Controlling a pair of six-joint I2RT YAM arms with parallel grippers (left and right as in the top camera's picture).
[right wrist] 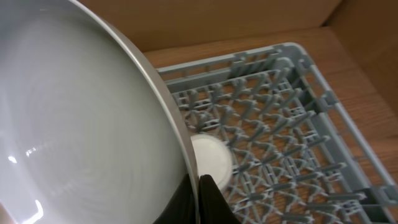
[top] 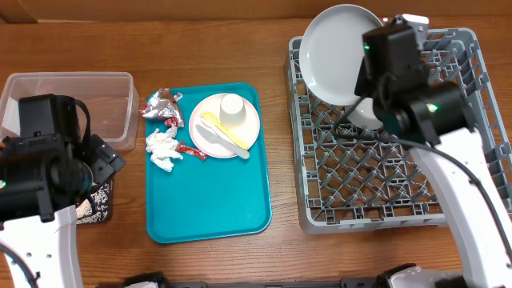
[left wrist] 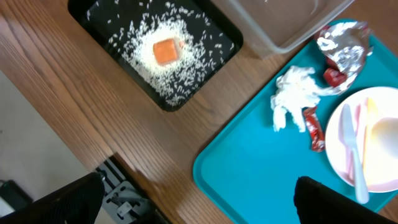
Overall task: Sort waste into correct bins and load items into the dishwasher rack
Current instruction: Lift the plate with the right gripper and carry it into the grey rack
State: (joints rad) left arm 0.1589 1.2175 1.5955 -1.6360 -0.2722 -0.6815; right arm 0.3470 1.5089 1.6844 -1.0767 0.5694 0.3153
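Observation:
My right gripper [right wrist: 198, 200] is shut on the rim of a pale grey plate [top: 340, 52], held tilted over the far left corner of the grey dishwasher rack [top: 376, 218]. A small white bowl [right wrist: 211, 158] lies in the rack just beyond the plate. My left gripper [left wrist: 199, 199] hangs open and empty over the teal tray's near left corner. The black tray [left wrist: 93, 18] holds loose rice [left wrist: 155, 71] and an orange cube [left wrist: 165, 50]. A foil wrapper [top: 162, 104], napkin [top: 162, 146] and red packet [top: 190, 150] lie on the teal tray [top: 208, 200].
On the teal tray a white plate [top: 248, 120] carries a white cup [top: 232, 108], a yellow fork [top: 212, 122] and white cutlery [top: 220, 140]. The clear tub [top: 80, 88] stands at the far left, behind the black tray. My left arm covers most of the black tray from overhead.

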